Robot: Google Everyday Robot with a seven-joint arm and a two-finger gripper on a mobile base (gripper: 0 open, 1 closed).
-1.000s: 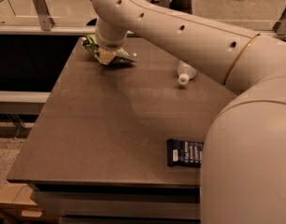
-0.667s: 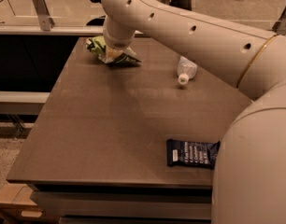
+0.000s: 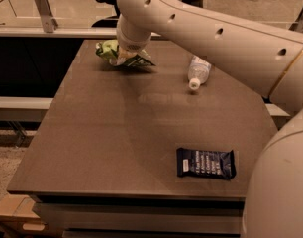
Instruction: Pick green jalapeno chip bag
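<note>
The green jalapeno chip bag [image 3: 108, 50] lies at the far left of the brown table [image 3: 107, 143], wrinkly and green with pale patches. My arm reaches across the table from the right, and my gripper [image 3: 125, 57] is down on the bag's middle, covering part of it. The bag's right end [image 3: 140, 61] sticks out past the gripper. The bag looks to be resting on the table top.
A clear plastic bottle [image 3: 197, 70] lies on its side at the far right of the table, cap toward me. A flat dark blue packet [image 3: 206, 163] with white print lies near the front right. A ledge with a metal bracket [image 3: 42, 6] runs behind the table.
My arm has shifted a little to the right in view. The arm's elbow has swung rightward, while the gripper stays down on the chip bag.
</note>
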